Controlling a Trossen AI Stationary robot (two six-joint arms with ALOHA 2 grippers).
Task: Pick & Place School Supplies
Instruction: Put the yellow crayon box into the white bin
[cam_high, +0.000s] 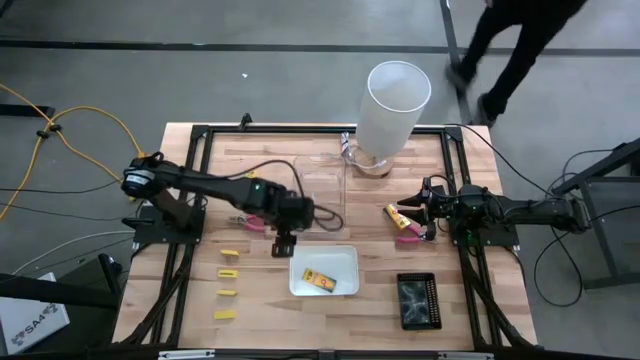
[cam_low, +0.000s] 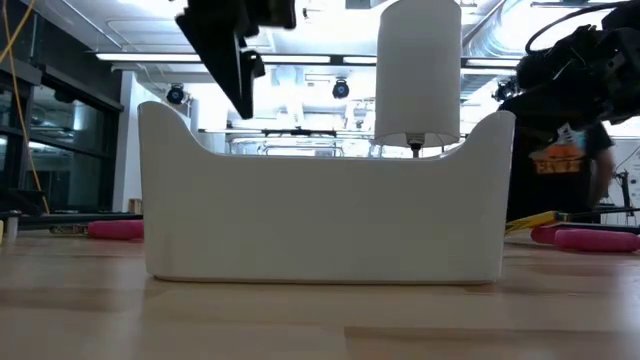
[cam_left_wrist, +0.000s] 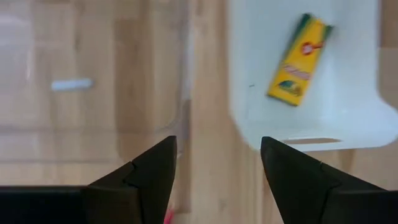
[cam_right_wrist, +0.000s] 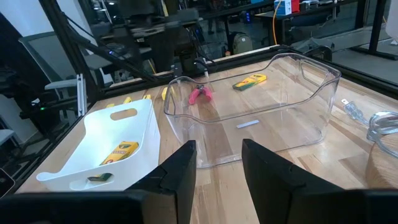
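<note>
My left gripper (cam_high: 284, 243) (cam_left_wrist: 217, 143) hangs open above the table, between the clear tray (cam_high: 320, 188) and the white tray (cam_high: 345, 262). One yellow-orange packet (cam_high: 320, 281) (cam_left_wrist: 298, 59) lies flat in the white tray. Pink-handled scissors (cam_high: 250, 222) lie on the wood under my left arm. Several small yellow blocks (cam_high: 229, 272) lie in a row near the table's left side. My right gripper (cam_high: 420, 215) (cam_right_wrist: 219, 146) is open with nothing between its fingers. It stands next to a second packet (cam_high: 397, 213) and another pair of pink scissors (cam_high: 408, 237).
A tall white cylinder (cam_high: 395, 110) stands at the far edge, behind the clear tray. A black tray (cam_high: 417, 300) sits near the front right. Past the clear tray (cam_right_wrist: 261, 106), the right wrist view shows another packet (cam_right_wrist: 249, 81). A person (cam_high: 510, 50) walks beyond the far right corner.
</note>
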